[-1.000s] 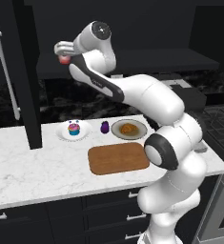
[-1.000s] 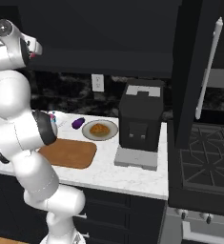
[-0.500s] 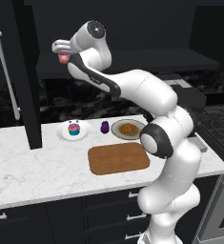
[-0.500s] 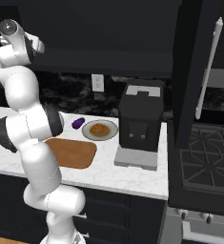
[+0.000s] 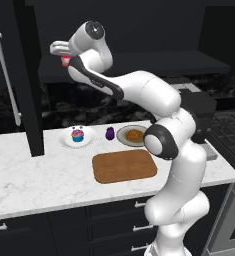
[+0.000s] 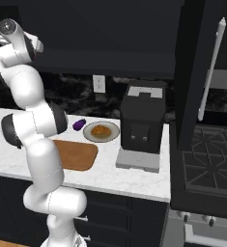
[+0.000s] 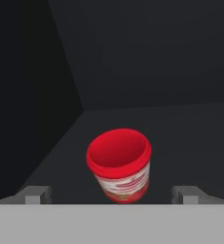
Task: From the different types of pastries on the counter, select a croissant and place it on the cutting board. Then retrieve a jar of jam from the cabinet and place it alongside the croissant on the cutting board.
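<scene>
My arm is raised high and reaches left at shelf height. Gripper [image 7: 112, 194] faces into the recess, fingers [image 7: 36, 194] spread wide, clamping nothing.

Raised high at the dark cabinet [image 5: 24, 75], the claw [image 5: 64, 56] with the red jar of jam [image 5: 65, 61] right at its tip, whether clamped or merely close being too small to tell. Below on the white counter [image 5: 34, 180], the bare cutting board [image 5: 124, 166], behind it the croissant [image 5: 134, 135] on a plate [image 5: 123, 138]. Left of that a small dark purple object [image 5: 109, 133], then the cupcake [image 5: 78, 135] on its own plate [image 5: 64, 140].
</scene>
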Robot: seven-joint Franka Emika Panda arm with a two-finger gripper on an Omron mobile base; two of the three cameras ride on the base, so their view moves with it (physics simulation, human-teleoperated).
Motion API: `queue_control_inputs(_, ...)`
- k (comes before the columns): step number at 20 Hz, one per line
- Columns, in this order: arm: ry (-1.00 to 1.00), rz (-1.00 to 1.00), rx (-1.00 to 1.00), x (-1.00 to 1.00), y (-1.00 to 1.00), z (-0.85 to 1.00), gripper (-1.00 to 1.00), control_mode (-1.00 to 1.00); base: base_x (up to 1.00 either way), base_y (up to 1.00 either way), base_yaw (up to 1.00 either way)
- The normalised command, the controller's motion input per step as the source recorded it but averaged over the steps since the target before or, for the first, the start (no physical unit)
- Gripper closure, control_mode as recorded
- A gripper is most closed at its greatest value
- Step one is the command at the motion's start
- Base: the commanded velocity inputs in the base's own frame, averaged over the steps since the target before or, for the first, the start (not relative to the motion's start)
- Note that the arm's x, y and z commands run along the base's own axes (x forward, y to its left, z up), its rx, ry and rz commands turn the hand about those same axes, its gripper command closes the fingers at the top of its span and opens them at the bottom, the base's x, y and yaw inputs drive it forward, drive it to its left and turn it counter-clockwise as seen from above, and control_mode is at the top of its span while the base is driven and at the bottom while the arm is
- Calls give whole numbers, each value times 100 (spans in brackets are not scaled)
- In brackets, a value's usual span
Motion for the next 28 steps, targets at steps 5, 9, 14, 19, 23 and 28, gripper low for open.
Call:
queue_control_inputs(5, 5, 0, 0, 0, 0, 0, -100, -100, 0, 0, 0)
queue_control_inputs(9, 3, 0, 0, 0, 0, 0, -100, -100, 0, 0, 0)
queue_control_inputs(14, -1, 0, 0, 3, 0, 0, -100, -100, 0, 0, 0)
queue_control_inputs(19, -8, 1, 0, 0, 0, -1, -100, -100, 0, 0, 0)
queue_control_inputs(23, -3, 1, 0, 0, 0, -2, -100, -100, 0, 0, 0)
queue_control_inputs(28, 0, 1, 0, 1, 0, -14, -100, -100, 0, 0, 0)
